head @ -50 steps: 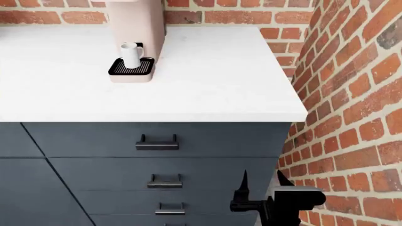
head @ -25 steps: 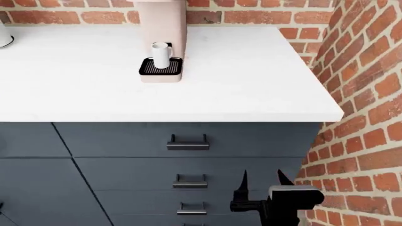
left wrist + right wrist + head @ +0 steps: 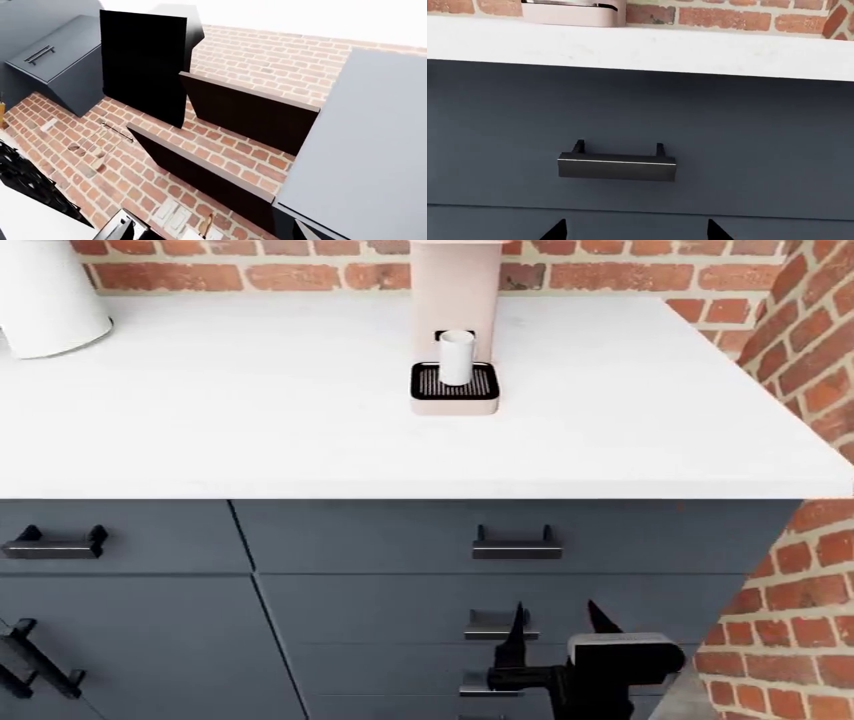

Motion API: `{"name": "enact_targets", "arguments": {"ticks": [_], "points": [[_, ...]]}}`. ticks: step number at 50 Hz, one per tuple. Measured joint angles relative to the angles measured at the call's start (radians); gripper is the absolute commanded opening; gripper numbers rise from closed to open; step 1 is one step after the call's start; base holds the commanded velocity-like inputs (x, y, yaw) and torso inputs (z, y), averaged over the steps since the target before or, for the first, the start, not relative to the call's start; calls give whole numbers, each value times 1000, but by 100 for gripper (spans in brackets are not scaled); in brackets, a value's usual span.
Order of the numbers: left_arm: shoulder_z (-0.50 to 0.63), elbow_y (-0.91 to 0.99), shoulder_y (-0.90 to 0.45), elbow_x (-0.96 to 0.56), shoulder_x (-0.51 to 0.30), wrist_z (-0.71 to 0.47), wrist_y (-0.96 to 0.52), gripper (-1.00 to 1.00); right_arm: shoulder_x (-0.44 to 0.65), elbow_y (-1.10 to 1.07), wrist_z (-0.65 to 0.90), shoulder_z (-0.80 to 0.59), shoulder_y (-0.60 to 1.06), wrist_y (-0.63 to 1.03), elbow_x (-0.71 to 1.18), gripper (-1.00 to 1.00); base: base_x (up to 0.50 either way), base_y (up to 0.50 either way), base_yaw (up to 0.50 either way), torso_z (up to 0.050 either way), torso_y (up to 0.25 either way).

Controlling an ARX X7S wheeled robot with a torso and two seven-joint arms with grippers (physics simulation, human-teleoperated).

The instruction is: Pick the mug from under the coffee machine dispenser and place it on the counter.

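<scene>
The small white mug (image 3: 457, 357) stands upright on the black slotted drip tray (image 3: 454, 383) of the pale pink coffee machine dispenser (image 3: 455, 280), at the back of the white counter (image 3: 267, 420). My right gripper (image 3: 553, 625) is open and empty. It is low in front of the dark drawers, well below the counter top and far from the mug. In the right wrist view its fingertips (image 3: 557, 231) point at a drawer front, and the machine's base (image 3: 574, 12) shows above the counter edge. My left gripper (image 3: 210, 235) is open, with only its tips showing against a brick wall.
A large white cone-shaped object (image 3: 47, 295) stands at the counter's back left. Black drawer handles (image 3: 515, 543) line the drawer fronts, one right before the right gripper (image 3: 617, 166). A brick wall (image 3: 814, 360) closes the counter's right end. Dark shelves (image 3: 247, 112) fill the left wrist view.
The head view has swung, so the machine and mug now sit further right in the frame and the white cone-shaped object shows at left. The right gripper keeps its place in the view.
</scene>
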Motion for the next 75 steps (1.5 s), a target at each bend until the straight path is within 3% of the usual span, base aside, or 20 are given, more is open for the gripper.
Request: {"name": "enact_targets", "arguments": {"ticks": [14, 19, 24, 31, 39, 46, 53, 63, 75], "points": [[15, -7, -5, 11, -10, -11, 2, 100, 13, -111, 24, -10, -19, 75, 15, 100, 0, 26, 0, 0, 0], [18, -8, -6, 14, -12, -15, 1, 100, 29, -340, 60, 1, -11, 265, 30, 100, 0, 0, 0, 0, 0], [20, -9, -5, 15, -14, -17, 3, 100, 45, -605, 112, 19, 76, 559, 65, 100, 0, 0, 0, 0, 0], [22, -10, -6, 16, -16, -20, 5, 100, 136, -829, 444, 90, 338, 944, 465, 100, 0, 0, 0, 0, 0], [26, -13, -9, 19, -19, -22, 5, 100, 214, -810, 932, 112, 724, 1214, 1073, 100, 0, 0, 0, 0, 0], [29, -14, -11, 21, -20, -24, 5, 100, 261, -694, 1144, 17, 991, 1297, 1336, 100, 0, 0, 0, 0, 0], [29, -12, -9, 22, -21, -25, 8, 100, 257, -607, 1177, -67, 1118, 1330, 1387, 100, 0, 0, 0, 0, 0], [27, -10, -5, 23, -22, -28, 12, 100, 243, -544, 1086, -132, 1125, 1272, 1324, 100, 25, 3, 0, 0, 0], [26, -12, 1, 23, -22, -29, 21, 100, 240, -530, 966, -170, 1072, 1182, 1242, 100, 446, 79, 0, 0, 0]]}}
